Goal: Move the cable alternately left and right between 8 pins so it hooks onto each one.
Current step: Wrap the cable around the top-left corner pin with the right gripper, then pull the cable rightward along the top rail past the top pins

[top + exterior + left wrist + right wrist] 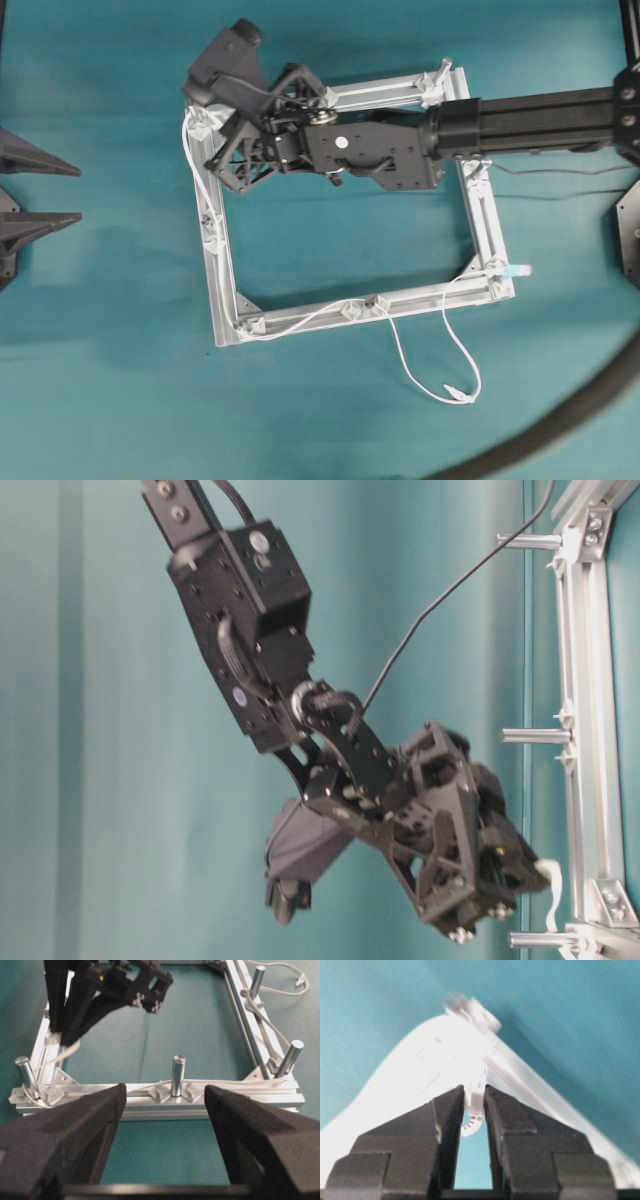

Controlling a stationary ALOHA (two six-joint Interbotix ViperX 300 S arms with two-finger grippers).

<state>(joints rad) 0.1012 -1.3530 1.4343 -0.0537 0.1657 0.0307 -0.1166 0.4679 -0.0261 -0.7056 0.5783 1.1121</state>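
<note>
The right tool (474,1110) is clamped on the cable (300,318), its two black foam-faced fingers (447,1115) pinching a short white ribbed stretch of the cord between them. In the overhead view this tool sits over the frame's (487,225) 10 o'clock corner, and the cord leaves it there as a small white loop.

From that corner the thin, smooth white cable runs down the 9 o'clock rail, rounds the 7 o'clock corner, follows the 6 o'clock rail past its middle pin, then sags onto the teal desk (100,380) in a slack loop toward 5 o'clock. It climbs back to the 4 o'clock corner, where a small light-blue plug (517,270) sticks out.

The left tool (162,1125) stands wide apart, holding nothing; its broad, matte, grainy fingers frame the nearest rail, well short of it.

The frame is square, of ribbed silver aluminium profile with triangular corner brackets. The pins (177,1075) are short, shiny metal cylinders standing upright on small bracket bases. A thick dark grey hose (560,420) curves across the desk at 5 o'clock.
</note>
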